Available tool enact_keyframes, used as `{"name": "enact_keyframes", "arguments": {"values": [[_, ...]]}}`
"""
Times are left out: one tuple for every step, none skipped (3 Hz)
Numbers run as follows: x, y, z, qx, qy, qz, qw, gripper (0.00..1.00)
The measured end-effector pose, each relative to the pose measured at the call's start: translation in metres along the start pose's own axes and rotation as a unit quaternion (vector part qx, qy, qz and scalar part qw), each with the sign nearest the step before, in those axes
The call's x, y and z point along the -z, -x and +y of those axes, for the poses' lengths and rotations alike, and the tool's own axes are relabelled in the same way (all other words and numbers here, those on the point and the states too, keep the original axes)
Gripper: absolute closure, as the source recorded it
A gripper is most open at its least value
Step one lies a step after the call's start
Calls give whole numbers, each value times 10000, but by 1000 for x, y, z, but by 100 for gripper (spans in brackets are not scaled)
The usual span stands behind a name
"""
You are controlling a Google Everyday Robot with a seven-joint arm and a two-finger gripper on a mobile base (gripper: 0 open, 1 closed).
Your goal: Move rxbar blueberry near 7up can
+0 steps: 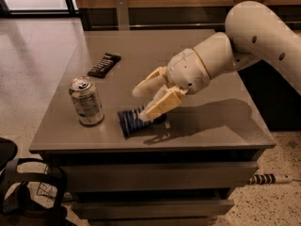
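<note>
The rxbar blueberry [134,123], a dark blue wrapper with pale lettering, lies on the grey table [207,126] just right of the 7up can [86,101], a short gap between them. The can stands upright near the front left of the table. My gripper [142,103] hangs just above the bar with its cream fingers [160,105] spread apart. The lower fingertip overlaps the bar's right part and hides it. The bar is below the fingers, not between them.
A black-wrapped bar [104,64] lies at the back left of the table. The table's front edge is close below the can and the blue bar. My white arm [263,36] comes in from the right. A dark chair or cart [19,192] stands on the floor at the front left.
</note>
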State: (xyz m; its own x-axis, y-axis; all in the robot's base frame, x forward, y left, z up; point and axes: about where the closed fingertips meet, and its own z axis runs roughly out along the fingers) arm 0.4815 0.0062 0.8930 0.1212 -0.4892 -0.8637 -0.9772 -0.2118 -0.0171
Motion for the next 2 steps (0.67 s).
{"name": "enact_keyframes", "arguments": {"values": [[-1,1,0,7,10,0,10000,0],[-1,1,0,7,10,0,10000,0]]}}
